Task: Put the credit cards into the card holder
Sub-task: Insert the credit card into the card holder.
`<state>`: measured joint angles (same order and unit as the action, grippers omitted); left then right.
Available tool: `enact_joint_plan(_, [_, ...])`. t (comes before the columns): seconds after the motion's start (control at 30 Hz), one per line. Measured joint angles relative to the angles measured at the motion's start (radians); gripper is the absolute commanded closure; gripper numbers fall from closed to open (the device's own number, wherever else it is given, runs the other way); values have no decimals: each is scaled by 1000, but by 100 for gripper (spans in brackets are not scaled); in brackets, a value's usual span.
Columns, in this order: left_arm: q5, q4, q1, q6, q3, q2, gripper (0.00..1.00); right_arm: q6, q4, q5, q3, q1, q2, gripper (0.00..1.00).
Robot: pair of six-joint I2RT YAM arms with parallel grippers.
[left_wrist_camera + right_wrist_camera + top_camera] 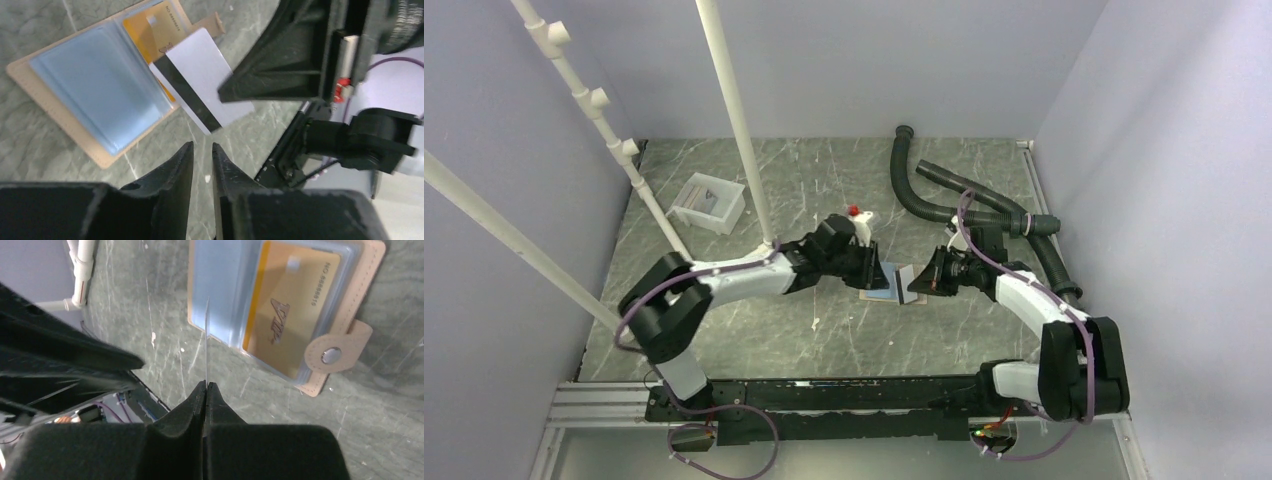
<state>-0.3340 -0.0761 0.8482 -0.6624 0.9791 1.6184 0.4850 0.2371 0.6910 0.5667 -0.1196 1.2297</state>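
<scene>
White tray (703, 218) back left, perhaps with something grey inside; black corrugated hoses (984, 197) back right

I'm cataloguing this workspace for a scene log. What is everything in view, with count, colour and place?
card holder: one, tan with pale blue sleeves, lying open at the table's middle
gold card: one, golden, tucked in a sleeve of the card holder
white card: one, white with a black stripe, held just above the card holder
tray: one, white, far left of the table, something grey inside
hoses: several, black, ribbed, far right
poles: three, white, left side
table: one, grey-green marbled
left pincer: one, black, slightly open, empty, beside the card holder
right pincer: one, black, shut on the white card
</scene>
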Motion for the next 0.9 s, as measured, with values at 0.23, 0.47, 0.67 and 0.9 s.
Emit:
enact_joint_plan(0.23, [52,37,27,19,138,238,100,-30,-40,105,-24,68,103,100])
enact_joint_plan(0.47, [64,71,-10,4,182,338,100,-29,-107,137,-62,91,151,100])
enact_joint_plan(0.67, [72,94,-18,-15,193,340,100,-29,-146,157,-68,93,164,100])
enact_joint_plan(0.9, [70,84,-21,-43,186,340,100,-27,-176,157,-68,93,195,100])
